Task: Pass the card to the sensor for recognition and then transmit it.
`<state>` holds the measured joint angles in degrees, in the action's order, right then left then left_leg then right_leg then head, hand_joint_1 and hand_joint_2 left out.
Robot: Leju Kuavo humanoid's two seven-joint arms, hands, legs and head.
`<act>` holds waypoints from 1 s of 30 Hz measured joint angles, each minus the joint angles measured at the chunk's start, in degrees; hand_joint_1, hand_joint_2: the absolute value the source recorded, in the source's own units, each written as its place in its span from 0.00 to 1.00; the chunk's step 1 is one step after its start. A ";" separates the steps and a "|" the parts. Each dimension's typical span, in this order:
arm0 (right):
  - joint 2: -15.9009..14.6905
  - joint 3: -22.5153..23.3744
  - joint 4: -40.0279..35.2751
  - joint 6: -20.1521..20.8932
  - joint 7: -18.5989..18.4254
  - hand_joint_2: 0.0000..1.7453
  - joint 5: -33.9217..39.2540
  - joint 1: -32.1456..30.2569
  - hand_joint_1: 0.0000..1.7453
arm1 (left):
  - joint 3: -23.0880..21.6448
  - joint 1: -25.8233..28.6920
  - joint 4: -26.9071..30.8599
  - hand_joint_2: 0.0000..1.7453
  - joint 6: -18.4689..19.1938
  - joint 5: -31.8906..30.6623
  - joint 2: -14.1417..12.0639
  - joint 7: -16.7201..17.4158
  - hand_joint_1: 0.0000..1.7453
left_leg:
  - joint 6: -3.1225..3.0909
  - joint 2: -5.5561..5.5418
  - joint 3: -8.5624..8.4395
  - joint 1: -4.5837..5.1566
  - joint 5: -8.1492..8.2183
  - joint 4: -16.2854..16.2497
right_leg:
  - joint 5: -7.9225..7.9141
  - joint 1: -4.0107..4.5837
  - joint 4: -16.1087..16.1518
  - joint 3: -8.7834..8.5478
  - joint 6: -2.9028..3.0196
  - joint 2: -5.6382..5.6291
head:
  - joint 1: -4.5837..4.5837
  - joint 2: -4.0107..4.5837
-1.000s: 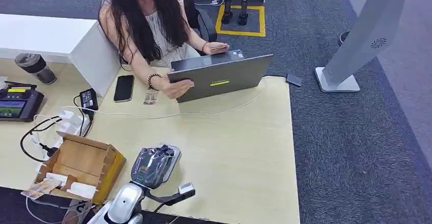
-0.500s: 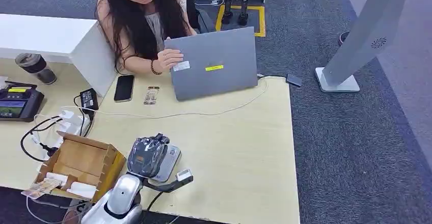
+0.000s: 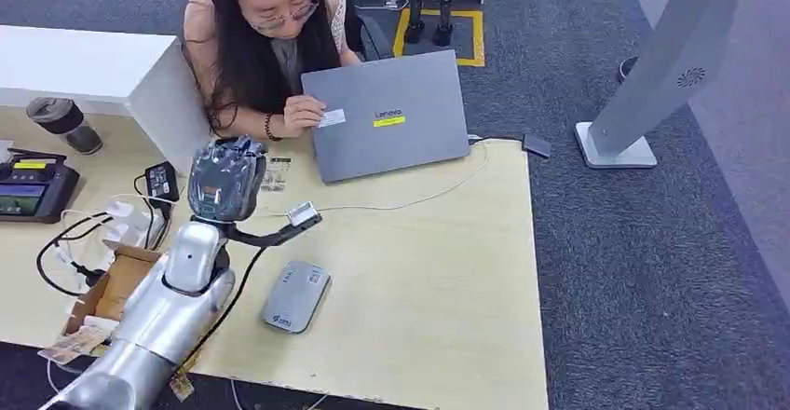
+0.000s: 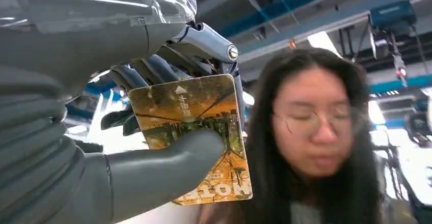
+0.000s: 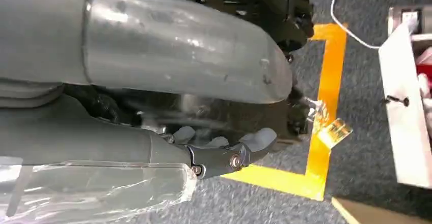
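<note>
My left hand (image 3: 226, 179) is raised above the far left part of the table, reaching toward the person (image 3: 265, 28) seated behind it. In the left wrist view the hand (image 4: 91, 122) pinches a yellow-brown printed card (image 4: 196, 132) between the thumb (image 4: 168, 160) and the darker fingers, and the card's printed face is toward the camera. The grey flat sensor (image 3: 295, 296) lies uncovered on the wooden table (image 3: 438, 270), nearer me than the hand. My right hand (image 5: 224, 150) hangs over carpet with its fingers loosely apart and nothing in them.
The person rests a hand on an open grey laptop (image 3: 387, 116). A second card (image 3: 276, 173) lies beside the laptop. A cardboard box (image 3: 116, 284), cables, a power adapter (image 3: 161, 182), a black terminal (image 3: 33, 191) and a cup (image 3: 63, 123) crowd the left side. A white kiosk stand (image 3: 652, 75) is on the right.
My left hand rose from over the sensor and moved away toward the person, uncovering the sensor. The person leaned forward over the laptop.
</note>
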<state>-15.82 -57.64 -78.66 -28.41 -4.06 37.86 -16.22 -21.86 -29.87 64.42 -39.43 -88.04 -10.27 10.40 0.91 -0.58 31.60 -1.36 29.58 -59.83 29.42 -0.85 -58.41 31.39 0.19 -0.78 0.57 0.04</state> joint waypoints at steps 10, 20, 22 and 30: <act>-0.33 -3.49 2.60 0.00 0.70 0.00 1.13 2.75 0.00 | 0.66 -5.06 -4.77 1.00 -0.02 -0.04 -0.31 -0.35 1.00 | 0.03 0.05 0.04 0.00 -0.02 0.00 | -0.04 -0.01 0.00 0.00 -0.03 -0.08 | 0.02 0.00; -0.44 -4.65 3.32 0.00 1.09 0.00 2.90 3.69 0.00 | 0.79 -7.39 -9.26 1.00 -0.02 -1.40 -0.31 1.09 1.00 | 0.03 0.05 0.04 0.00 -0.02 0.00 | -0.05 -0.01 0.00 0.00 -0.03 -0.08 | 0.02 0.00; -0.52 -5.16 3.56 0.00 1.38 0.00 3.41 3.99 0.00 | 0.99 -7.50 -10.09 1.00 -0.02 -1.38 -0.31 1.34 1.00 | 0.03 0.07 0.03 0.00 -0.02 0.00 | -0.07 -0.01 0.00 0.01 -0.01 -0.10 | 0.02 0.00; -0.87 -6.23 3.84 0.00 1.72 0.00 4.26 4.70 0.00 | 1.18 -8.58 -13.12 1.00 -0.02 -1.36 -0.33 1.79 1.00 | 0.03 0.07 0.04 0.00 -0.02 0.00 | -0.07 0.00 0.00 0.01 0.00 -0.10 | 0.02 0.00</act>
<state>-16.70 -63.87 -74.82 -28.41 -2.34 42.12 -11.52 -20.68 -38.45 51.30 -39.45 -89.39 -10.60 12.20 0.94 -0.51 31.64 -1.36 29.55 -59.84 29.35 -0.85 -58.41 31.40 0.19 -0.88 0.59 0.04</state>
